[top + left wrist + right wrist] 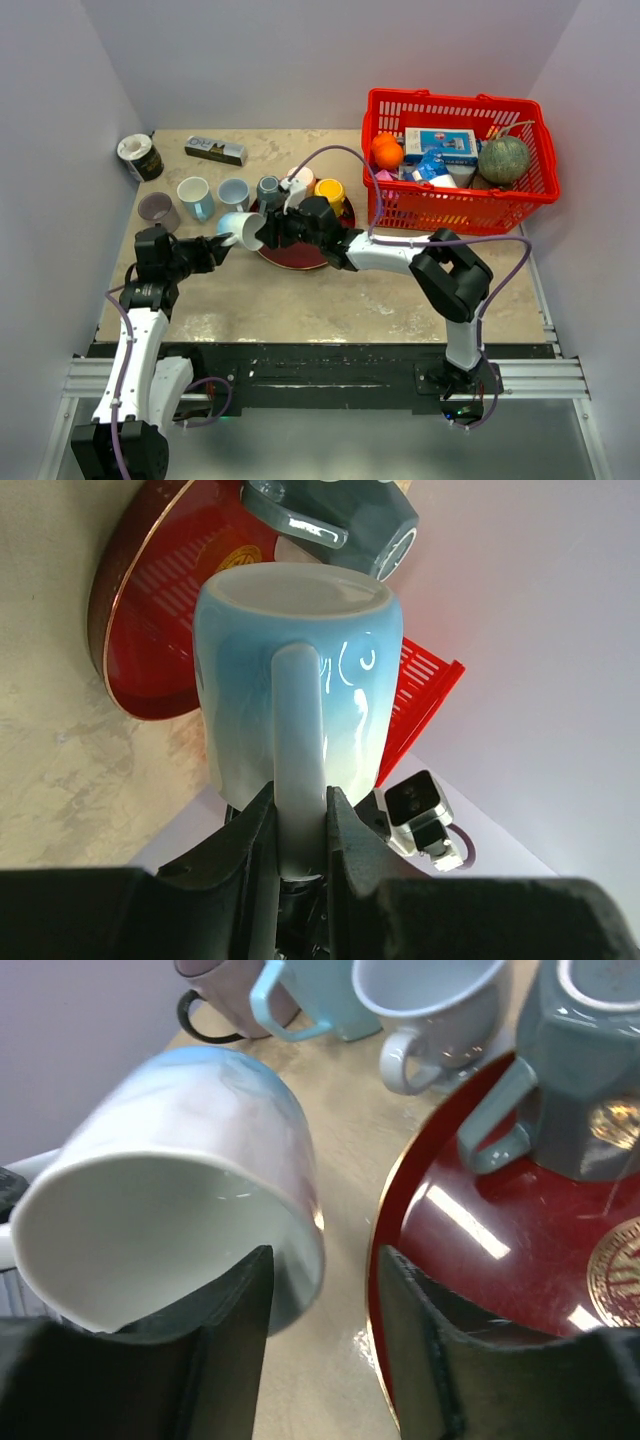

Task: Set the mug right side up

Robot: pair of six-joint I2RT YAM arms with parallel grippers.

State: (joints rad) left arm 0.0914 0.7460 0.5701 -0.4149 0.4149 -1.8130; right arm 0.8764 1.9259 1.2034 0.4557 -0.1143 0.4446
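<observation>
Left gripper [300, 815] is pinched on the handle [298, 720] of the blue mug [300, 630], held on its side above the table [300, 300] beside the red plate [480, 1245]. The handle grip likely allows a wrist roll upright. Right gripper [325, 1330] is spread, straddling the rim [312, 1245], unclamped. Grey mug [590, 1070] on the plate crowds the set-down; mug row [196, 196] beyond; basket [455, 100] well apart.

Pale, plain walls [300, 60] enclose a beige marbled table [300, 300]; black rail [330, 365] along its near edge.
</observation>
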